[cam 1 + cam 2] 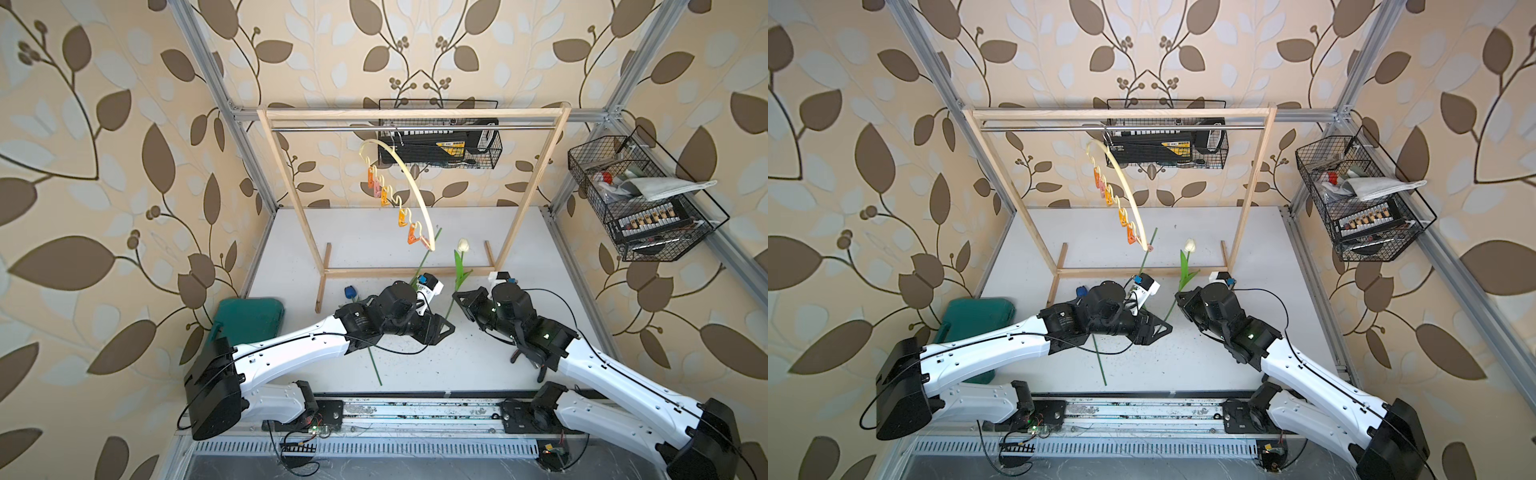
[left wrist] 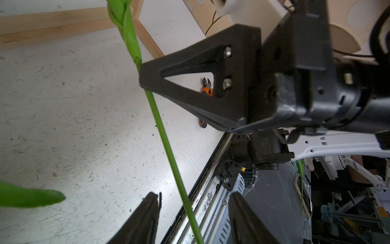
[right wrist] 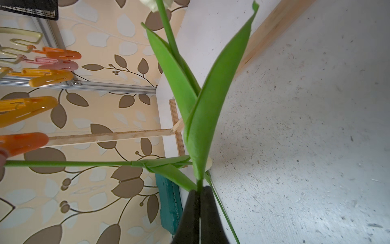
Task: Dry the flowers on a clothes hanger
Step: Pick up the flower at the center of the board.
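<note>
Step in hand, as I read it: a regrasp of the white tulip (image 1: pixel 462 245) between the arms, ahead of clipping it. The right end effector (image 3: pixel 199 189) is pressed together on its stem (image 2: pixel 168 147) just below the leaves. It holds the flower upright at frame centre in both top views, head up, just below and right of the low end of the hanger (image 1: pixel 415 195). The left end effector (image 2: pixel 193 194) is spread, one finger either side of the lower stem. No contact shows in the left wrist view, so the stem sits in the gap, not yet pinched. The hanger hangs tilted from the rack (image 1: pixel 415 113) rod, upper centre. A second tulip (image 3: pixel 63 163) runs stem-up to the hanger's low end. It looks clipped there, though I cannot tell by which clip. The blue tulip (image 1: pixel 350 292) lies on the bench (image 1: pixel 469 365), left of centre, stem passing under the left arm. The next move likely calls for the left fingers to close squarely on the stem before the right lets go. After that, turn the flower stem-up towards one of the free clips (image 1: pixel 385 197). Risk: the thin stem slipping sideways.
</note>
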### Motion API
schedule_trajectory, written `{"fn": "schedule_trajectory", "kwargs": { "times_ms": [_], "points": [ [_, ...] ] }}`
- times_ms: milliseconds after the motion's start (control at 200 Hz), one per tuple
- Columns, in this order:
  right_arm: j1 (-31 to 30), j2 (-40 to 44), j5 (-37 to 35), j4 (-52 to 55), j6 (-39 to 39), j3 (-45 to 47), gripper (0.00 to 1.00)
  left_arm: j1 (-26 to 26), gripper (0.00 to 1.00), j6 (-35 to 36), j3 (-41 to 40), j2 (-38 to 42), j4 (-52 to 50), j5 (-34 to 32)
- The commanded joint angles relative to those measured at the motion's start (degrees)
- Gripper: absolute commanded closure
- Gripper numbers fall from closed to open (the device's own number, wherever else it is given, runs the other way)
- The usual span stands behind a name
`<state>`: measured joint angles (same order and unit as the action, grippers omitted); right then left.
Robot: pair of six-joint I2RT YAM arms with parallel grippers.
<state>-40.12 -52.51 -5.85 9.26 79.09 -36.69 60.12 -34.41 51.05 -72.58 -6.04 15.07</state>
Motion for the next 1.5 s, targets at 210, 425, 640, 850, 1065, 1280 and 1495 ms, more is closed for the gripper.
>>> {"fn": "schedule_trajectory", "kwargs": {
  "times_ms": [210,425,640,850,1065,1280,1495],
  "points": [
    [-0.2,0.9,-2.9,2.4,-2.2,-2.0,1.00,0.6,0.71,-0.9,2.8,-1.1,1.4,-0.2],
    [-0.2,0.5,-2.4,2.2,-2.3,-2.1,1.00,0.6,0.93,-1.0,3.8,-1.1,0.4,-0.9],
    [-0.2,3.1,-1.2,6.6,-9.9,-3.6,0.64,0.6,0.99,-2.0,8.1,0.2,-7.3,-3.0],
    [-0.2,12.7,3.5,22.4,-32.9,-6.8,0.51,-0.1,1.00,-1.7,18.9,2.5,-26.2,-4.3],
    [-0.2,18.0,12.9,29.7,-48.5,-8.3,0.46,-4.7,1.00,-3.6,31.9,0.7,-45.9,4.1],
    [-3.3,14.5,9.4,30.7,-60.6,-9.9,0.49,-10.1,1.00,-6.2,38.2,1.6,-52.7,14.8],
    [-10.1,20.8,8.4,21.8,-70.8,-9.0,0.49,-12.6,1.00,-8.2,40.5,-0.4,-56.2,28.1]
  ]
}}
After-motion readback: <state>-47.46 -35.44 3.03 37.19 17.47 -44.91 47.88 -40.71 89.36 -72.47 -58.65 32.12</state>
